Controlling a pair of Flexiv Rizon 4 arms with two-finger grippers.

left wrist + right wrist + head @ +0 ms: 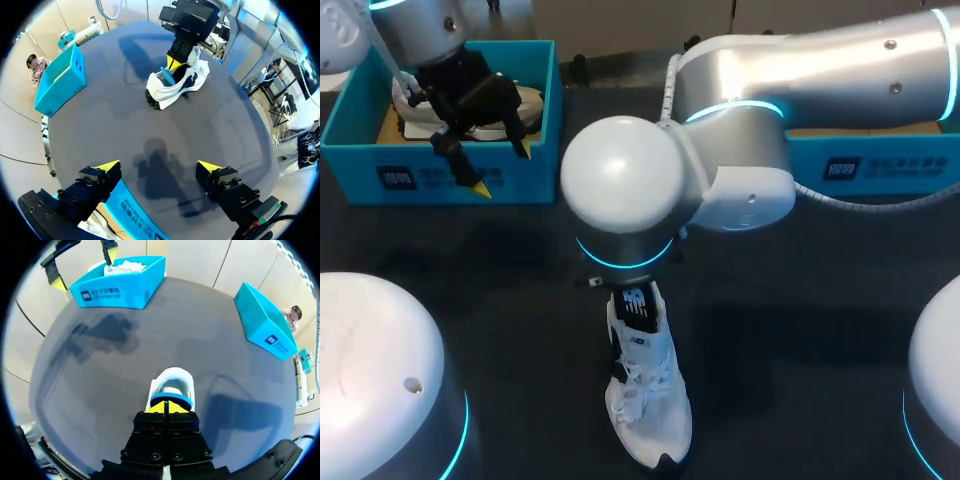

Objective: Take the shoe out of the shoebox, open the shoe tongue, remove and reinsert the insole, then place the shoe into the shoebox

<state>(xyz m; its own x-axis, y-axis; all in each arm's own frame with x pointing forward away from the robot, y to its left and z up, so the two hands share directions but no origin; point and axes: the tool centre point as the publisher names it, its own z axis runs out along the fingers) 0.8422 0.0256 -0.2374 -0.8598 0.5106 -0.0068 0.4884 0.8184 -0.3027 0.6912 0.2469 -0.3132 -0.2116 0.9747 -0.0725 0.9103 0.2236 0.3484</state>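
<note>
Head view, from the left: the left claw (503, 168) hangs released over the front wall of a blue shoebox (430, 178) at the counter's (800, 300) far left corner, its yellow tips spread wide and holding nothing. A white second shoe (532, 100) lies inside that box. In the left wrist view the same fingers (107, 166) stand well apart above the box's rim, nothing between them.

In the middle of the counter the white shoe (645, 400) rests on its sole, out of either box, toe pointing toward the near edge. The right arm (740, 160) comes in from the right and reaches past the middle – its wrist covers the shoe's heel. The right wrist view shows the right claw (165, 406) clenched, tips pressed together on the raised edge of the blue insole (171, 400) at the shoe's opening; the left wrist view shows that insole (167, 77) standing up out of the shoe.

At the far right sits a second shoebox (880, 165), partly hidden by the right arm.
</note>
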